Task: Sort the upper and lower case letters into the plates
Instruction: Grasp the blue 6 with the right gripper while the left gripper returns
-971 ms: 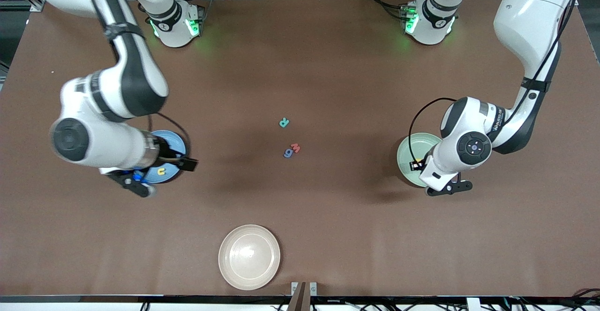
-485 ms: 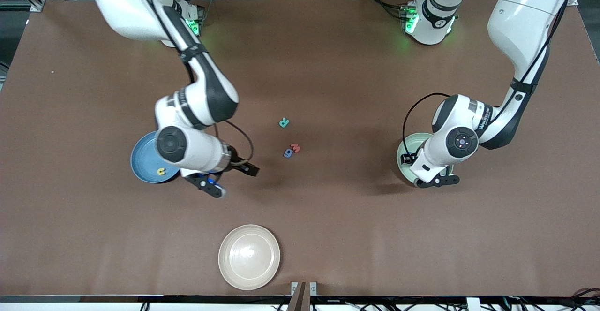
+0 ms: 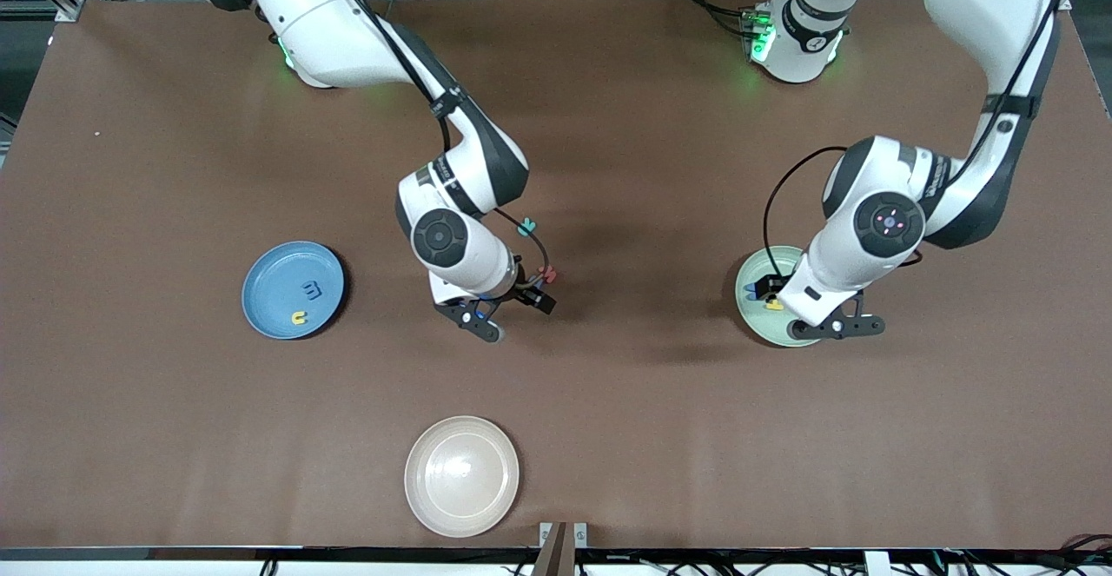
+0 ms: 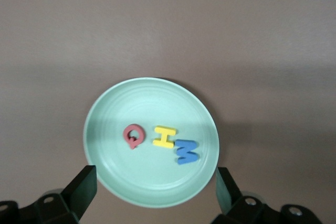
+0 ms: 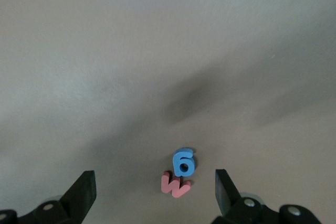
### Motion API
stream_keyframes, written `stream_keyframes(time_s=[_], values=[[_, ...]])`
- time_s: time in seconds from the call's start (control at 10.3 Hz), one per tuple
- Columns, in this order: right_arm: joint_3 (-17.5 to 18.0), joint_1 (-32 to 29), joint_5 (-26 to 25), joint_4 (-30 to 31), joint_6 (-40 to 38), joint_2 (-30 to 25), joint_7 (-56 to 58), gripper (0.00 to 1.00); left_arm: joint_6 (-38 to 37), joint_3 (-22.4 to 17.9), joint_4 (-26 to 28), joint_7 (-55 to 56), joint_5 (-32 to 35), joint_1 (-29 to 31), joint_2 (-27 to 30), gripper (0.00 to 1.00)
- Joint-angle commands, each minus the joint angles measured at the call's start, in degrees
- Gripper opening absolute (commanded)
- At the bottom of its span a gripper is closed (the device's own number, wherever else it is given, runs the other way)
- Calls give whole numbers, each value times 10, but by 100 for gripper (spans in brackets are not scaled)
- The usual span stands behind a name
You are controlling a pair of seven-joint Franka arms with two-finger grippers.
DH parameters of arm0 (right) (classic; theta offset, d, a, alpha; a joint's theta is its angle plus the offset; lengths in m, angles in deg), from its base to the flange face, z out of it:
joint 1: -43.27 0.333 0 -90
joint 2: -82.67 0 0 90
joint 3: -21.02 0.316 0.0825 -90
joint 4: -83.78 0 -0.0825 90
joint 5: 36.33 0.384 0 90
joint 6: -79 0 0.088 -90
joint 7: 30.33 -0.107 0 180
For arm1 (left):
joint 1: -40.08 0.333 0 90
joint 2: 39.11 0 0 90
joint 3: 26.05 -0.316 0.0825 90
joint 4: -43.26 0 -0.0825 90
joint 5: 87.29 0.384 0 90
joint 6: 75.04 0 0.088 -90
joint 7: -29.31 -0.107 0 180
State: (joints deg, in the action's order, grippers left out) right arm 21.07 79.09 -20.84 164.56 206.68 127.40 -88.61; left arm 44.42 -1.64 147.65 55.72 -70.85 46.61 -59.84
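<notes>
The pale green plate (image 4: 142, 184) holds a red letter (image 4: 133, 136), a yellow H (image 4: 164, 137) and a blue M (image 4: 187, 151). My left gripper (image 4: 155, 190) hangs open over this plate (image 3: 749, 284), gripping nothing. My right gripper (image 5: 155, 192) is open over the table's middle, above a blue letter (image 5: 184, 162) touching a red w (image 5: 175, 184). In the front view the right gripper (image 3: 508, 307) hides most of that pair; a bit of red (image 3: 548, 274) shows. A teal letter (image 3: 526, 227) lies farther from the camera. The blue plate (image 3: 274, 276) holds a blue m (image 3: 311, 288) and a yellow u (image 3: 299, 318).
A cream-beige plate (image 3: 462, 475) sits near the table's front edge, with nothing in it. Bare brown tabletop surrounds the plates and letters.
My right arm swung from over the blue plate to the middle letters, uncovering the blue m. My left gripper's fingers spread apart over the green plate.
</notes>
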Motion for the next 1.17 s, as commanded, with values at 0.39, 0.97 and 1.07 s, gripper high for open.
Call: stream_keyframes(time_s=[0.39,0.97,1.07], values=[[-5,16,-1,16,27,33,-11,100,-71,56,-8,-16,-34,3,112,100],[-5,24,-1,40,33,33,-11,100,-123,55,-44,-14,-67,4,130,100],[-5,25,-1,43,34,32,-11,100,-124,54,-44,-14,-67,4,129,100]])
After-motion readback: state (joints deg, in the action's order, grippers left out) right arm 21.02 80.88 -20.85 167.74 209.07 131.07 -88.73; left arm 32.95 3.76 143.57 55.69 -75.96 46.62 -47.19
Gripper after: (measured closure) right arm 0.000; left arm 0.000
